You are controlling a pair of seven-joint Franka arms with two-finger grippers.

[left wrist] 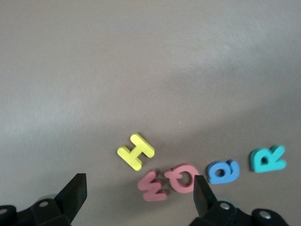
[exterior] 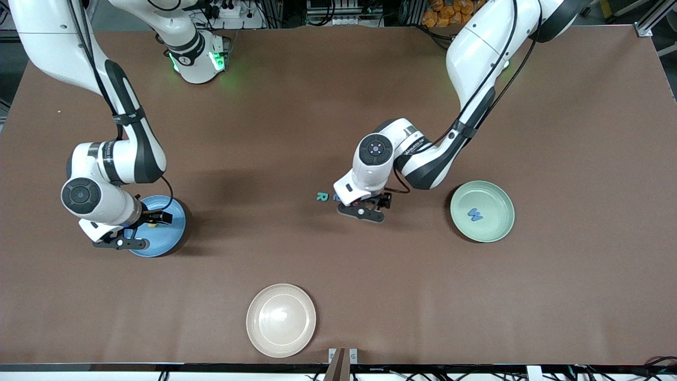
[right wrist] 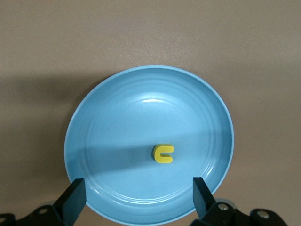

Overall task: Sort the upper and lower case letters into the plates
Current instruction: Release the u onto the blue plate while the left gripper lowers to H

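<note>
The right gripper (right wrist: pixel 136 195) was held over the light blue plate (right wrist: pixel 108 117), jaws spread wide and empty; a small yellow letter (right wrist: pixel 163 153) lay in the plate between them. The left gripper (left wrist: pixel 138 190) (equally wide, holding nothing) was poised over loose letters (left wrist: pixel 181 176) on the table (left wrist: pixel 141 61), a pink pair between its jaws. The mint green plate (exterior: pixel 494 201) held a blue letter (exterior: pixel 475 214).

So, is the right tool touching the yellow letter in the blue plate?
Apart. The right wrist view shows the yellow letter lying alone in the blue plate, bare plate separating it from both fingers of the open right tool.
</note>
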